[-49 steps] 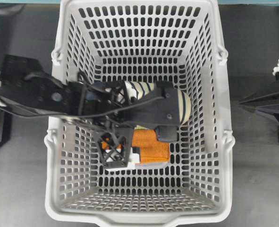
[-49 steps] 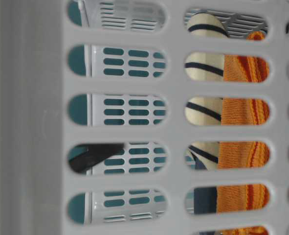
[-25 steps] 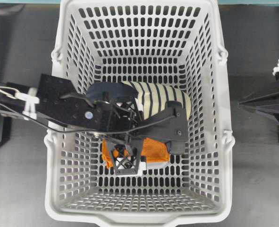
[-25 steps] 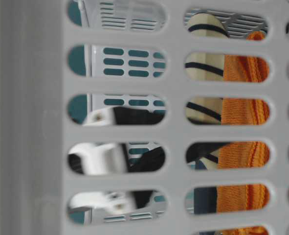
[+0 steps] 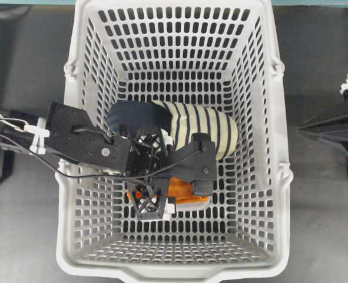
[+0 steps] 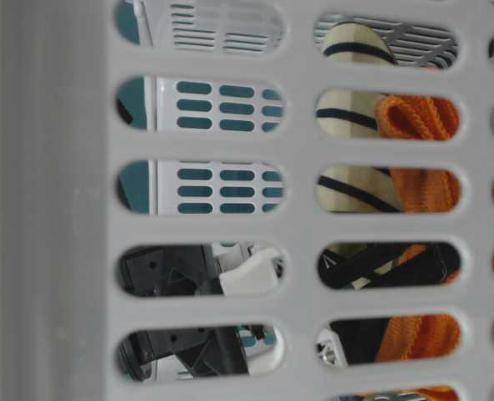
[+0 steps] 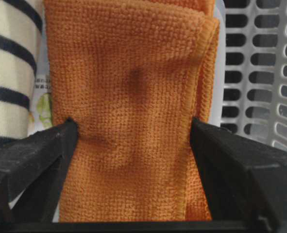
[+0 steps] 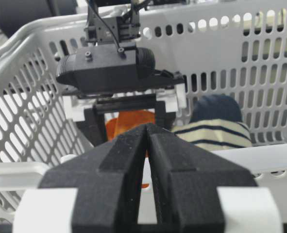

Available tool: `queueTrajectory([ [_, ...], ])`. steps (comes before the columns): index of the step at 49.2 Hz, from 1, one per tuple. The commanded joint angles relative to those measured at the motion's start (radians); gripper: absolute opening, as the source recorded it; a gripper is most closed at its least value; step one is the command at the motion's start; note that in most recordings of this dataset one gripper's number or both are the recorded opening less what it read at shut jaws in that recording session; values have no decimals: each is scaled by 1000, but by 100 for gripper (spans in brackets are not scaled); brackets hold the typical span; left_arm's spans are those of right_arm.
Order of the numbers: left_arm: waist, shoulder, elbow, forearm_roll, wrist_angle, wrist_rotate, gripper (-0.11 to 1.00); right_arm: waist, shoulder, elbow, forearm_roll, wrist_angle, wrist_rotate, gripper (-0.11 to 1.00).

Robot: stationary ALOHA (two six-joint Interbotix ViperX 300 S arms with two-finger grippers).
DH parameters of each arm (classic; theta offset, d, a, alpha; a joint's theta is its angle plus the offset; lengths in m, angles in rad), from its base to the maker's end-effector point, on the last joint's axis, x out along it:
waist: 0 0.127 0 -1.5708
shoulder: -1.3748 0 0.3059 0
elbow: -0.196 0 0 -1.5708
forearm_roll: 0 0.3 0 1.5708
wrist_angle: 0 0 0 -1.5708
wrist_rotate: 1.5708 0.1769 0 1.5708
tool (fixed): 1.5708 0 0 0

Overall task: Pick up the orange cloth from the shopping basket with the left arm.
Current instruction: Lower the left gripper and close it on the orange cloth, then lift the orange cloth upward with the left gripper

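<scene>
The orange cloth (image 5: 182,190) lies in the middle of the light-grey shopping basket (image 5: 174,271), on its floor. My left gripper (image 5: 175,190) reaches down into the basket and is shut on the cloth. In the left wrist view the cloth (image 7: 133,121) fills the gap, and both black fingers (image 7: 31,155) press into its side edges, denting it. The table-level view shows the cloth (image 6: 418,117) bunched up. My right gripper (image 5: 306,128) is shut and empty, outside the basket's right wall, and it also shows in the right wrist view (image 8: 148,127).
A navy-and-cream striped fabric item (image 5: 203,127) lies just behind the cloth and touches it (image 7: 9,73). A white printed packet (image 7: 41,102) sits under the cloth. The basket walls stand close round the left arm.
My left gripper has dropped lower over the cloth and its fingers have closed in. The cloth has been squeezed narrower and bunched up. The right arm has not moved.
</scene>
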Motion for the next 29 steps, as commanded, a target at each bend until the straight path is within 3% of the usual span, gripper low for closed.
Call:
queueTrajectory([
  [1,-2,-11,-5,3,-3,9,83,2,6,-9,3,-6,3,-1],
  [6,-2,-18,-17,2,2,9,64,3,6,-8,3,-6,5,-1],
  [15,5,-61,-58,3,6,11,15,2,5,-8,3,-6,5,-1],
  [29,25,-147,-249,3,207,34,13,2,5,-8,3,-3,5,-1],
])
